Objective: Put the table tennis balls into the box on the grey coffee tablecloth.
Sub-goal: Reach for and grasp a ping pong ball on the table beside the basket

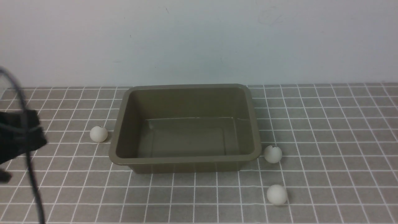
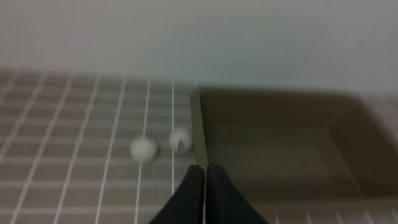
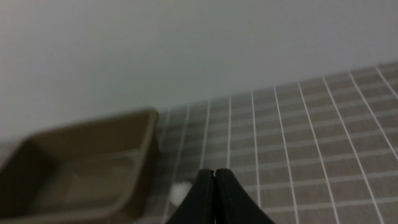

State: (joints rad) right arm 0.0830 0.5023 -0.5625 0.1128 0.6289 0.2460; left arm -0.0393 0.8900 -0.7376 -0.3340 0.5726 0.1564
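The olive-brown box (image 1: 186,161) stands in the middle of the grey coffee tablecloth (image 1: 326,124), and nothing shows inside it. Three table tennis balls lie on the cloth: one left of the box (image 1: 99,134), one at its front right corner (image 1: 273,154), one nearer me on the right (image 1: 276,194). My left gripper (image 2: 205,168) is shut and empty; its blurred view shows the box (image 2: 199,124) and two balls (image 2: 143,149) (image 2: 181,141) beside its wall. My right gripper (image 3: 214,171) is shut and empty, with the box (image 3: 146,149) and one ball (image 3: 180,191) ahead of it.
My left arm (image 1: 18,137) and its black cable (image 1: 31,174) show at the front view's left edge, well left of the left ball. The right arm is outside the front view. A pale wall (image 1: 199,40) closes the back of the cloth.
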